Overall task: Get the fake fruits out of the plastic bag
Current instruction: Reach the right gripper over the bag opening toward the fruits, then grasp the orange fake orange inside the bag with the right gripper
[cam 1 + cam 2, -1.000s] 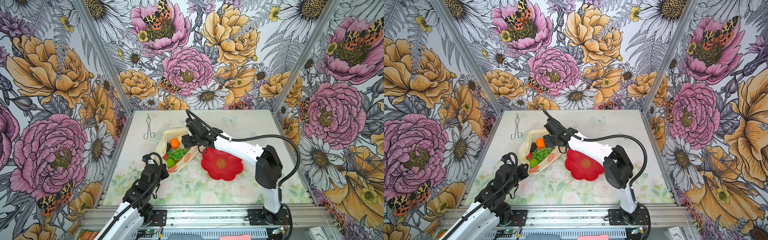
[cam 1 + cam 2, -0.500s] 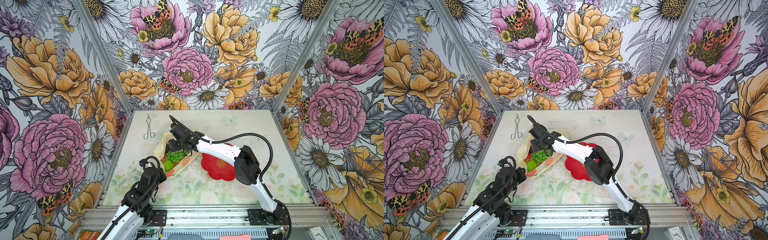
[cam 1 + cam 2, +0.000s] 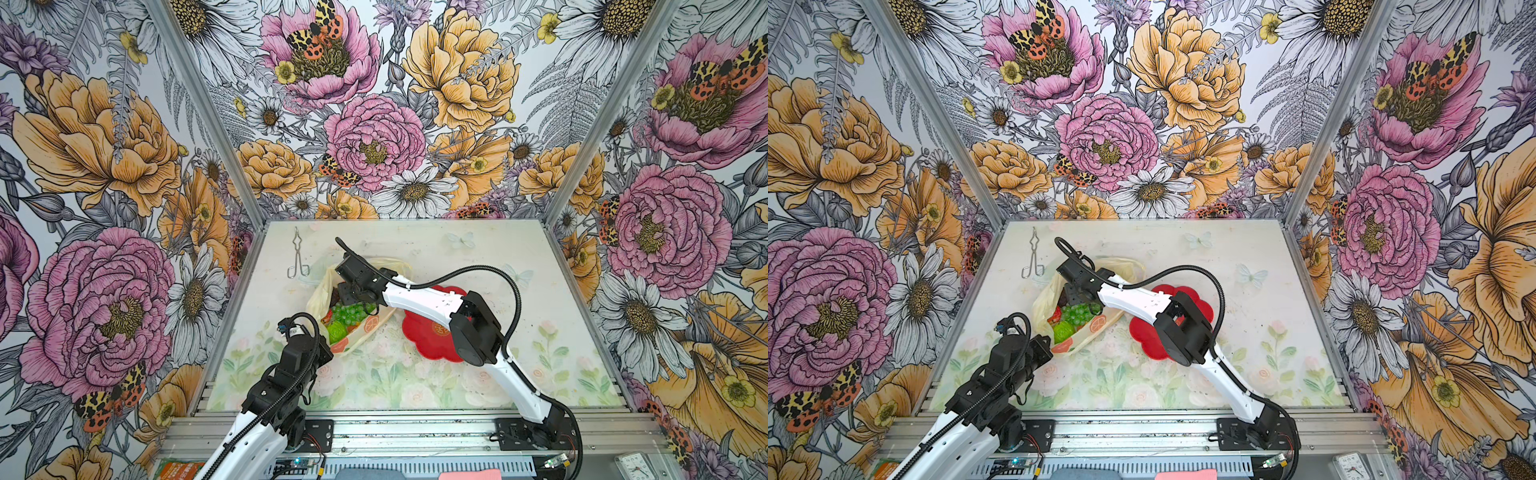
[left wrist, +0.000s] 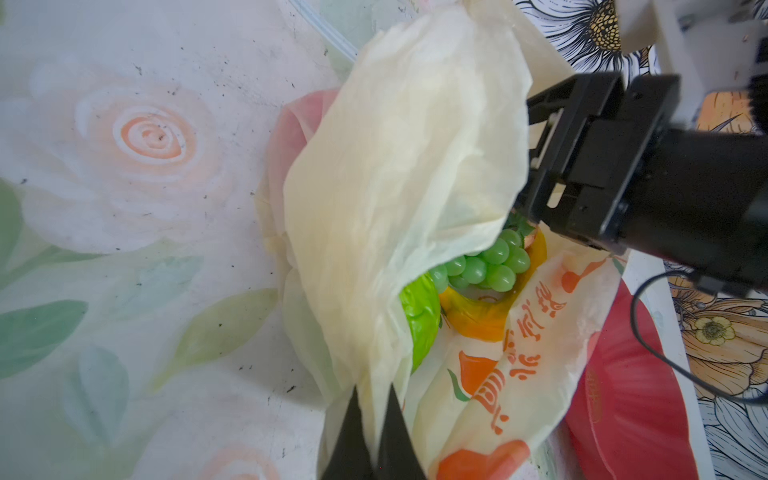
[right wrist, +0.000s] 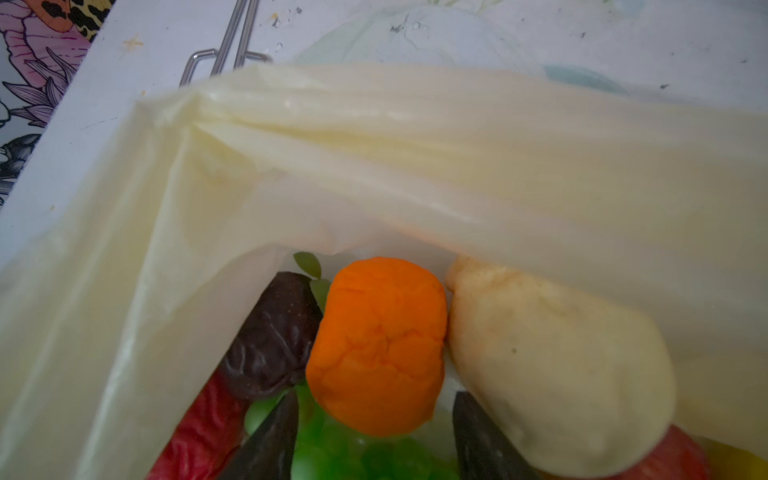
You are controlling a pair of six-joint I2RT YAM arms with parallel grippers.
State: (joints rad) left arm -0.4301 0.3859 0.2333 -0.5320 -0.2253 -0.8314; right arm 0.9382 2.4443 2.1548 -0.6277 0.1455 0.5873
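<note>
So far, no fruit has come out. The pale flowered surface [image 3: 457, 374] carries no loose fruit in either top view. The plastic bag [image 3: 318, 293] lies on it left of the middle with its mouth gaping upward, and every fruit in sight sits inside. The red plate [image 3: 428, 338], just beside the bag, is bare wherever the right arm does not cover it. Metal tongs [image 3: 298, 259] lie near the back, apart from the bag.

Inside the bag are a cream bumpy piece [image 5: 561, 361], a bunch of green grapes [image 4: 486, 262] resting on a banana [image 4: 478, 320], a round green fruit [image 4: 419, 320], an orange [image 5: 378, 345], a dark brown fruit [image 5: 270, 340] and a strawberry [image 5: 199, 428].

The left fingers [image 4: 372, 392] are closed on the bag's near rim, pinching the thin film and holding the mouth up. The right fingers [image 5: 374, 415] are inside the opening, spread apart with the orange between their tips. They do not seem to press it, so I judge it not yet gripped.

By that reading the job is at its first pick. The bag is held open and the orange is lined up, but all the fruit has yet to be lifted out.
</note>
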